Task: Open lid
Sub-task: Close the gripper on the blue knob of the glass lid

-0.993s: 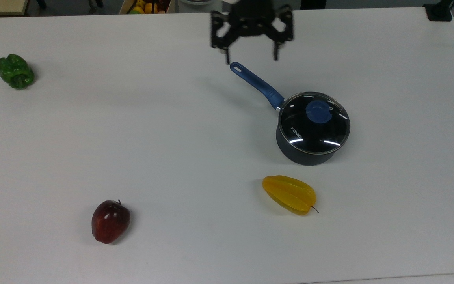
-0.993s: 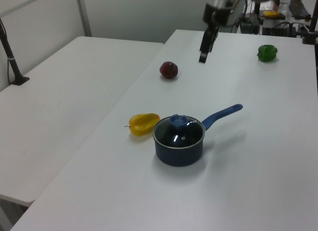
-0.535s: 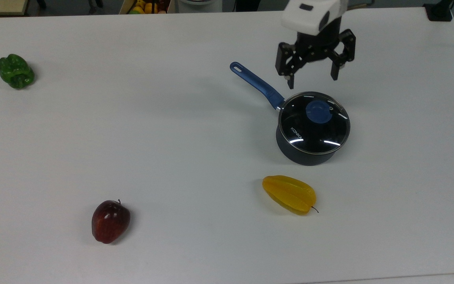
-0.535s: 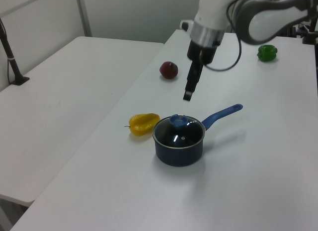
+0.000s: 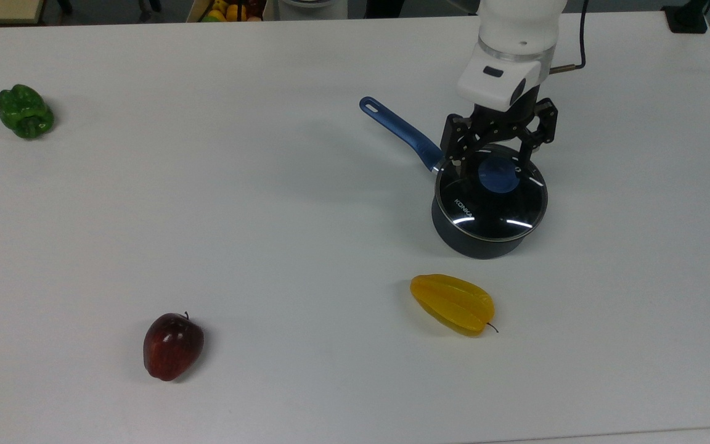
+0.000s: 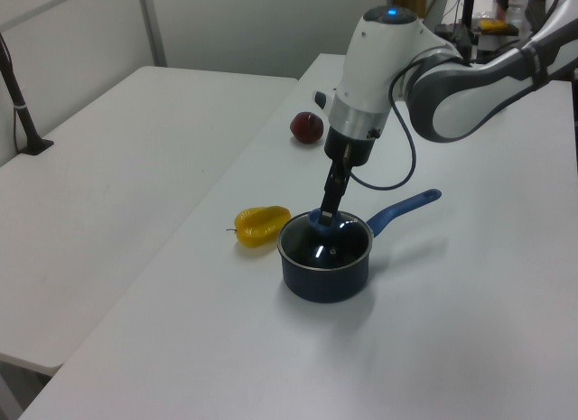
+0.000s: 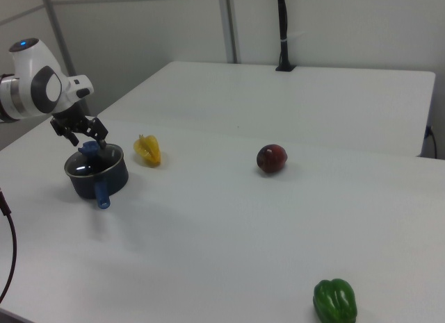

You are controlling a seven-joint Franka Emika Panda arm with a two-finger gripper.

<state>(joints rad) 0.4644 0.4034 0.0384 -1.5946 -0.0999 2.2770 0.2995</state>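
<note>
— So, where is the lid [image 5: 490, 197] sitting?

— On the dark saucepan [image 5: 481, 237], flat and closed, toward the top view's right on the white table [image 5: 269, 216]. Its blue knob [image 5: 498, 172] is at the centre and the white KONKA lettering shows near the rim on the top view's left. The saucepan's long blue handle [image 5: 401, 131] runs up and to the top view's left.

— And the gripper [image 5: 495, 161]?

— Right above the lid, pointing down. Its two fingers are spread wide, one on each side of the knob, with a gap between each finger and the knob. In the left view the gripper [image 6: 327, 214] reaches down to about the knob's height; whether the fingertips touch the glass I cannot tell.

— What else is on the table?

— A yellow starfruit [image 5: 452, 303] lies near the saucepan, below it in the top view. A red apple [image 5: 172, 345] is well apart, toward the top view's lower left, and a green bell pepper [image 5: 24, 111] sits far off at the top view's upper left. In the right view the pepper [image 7: 334, 301] is nearest the camera.
</note>
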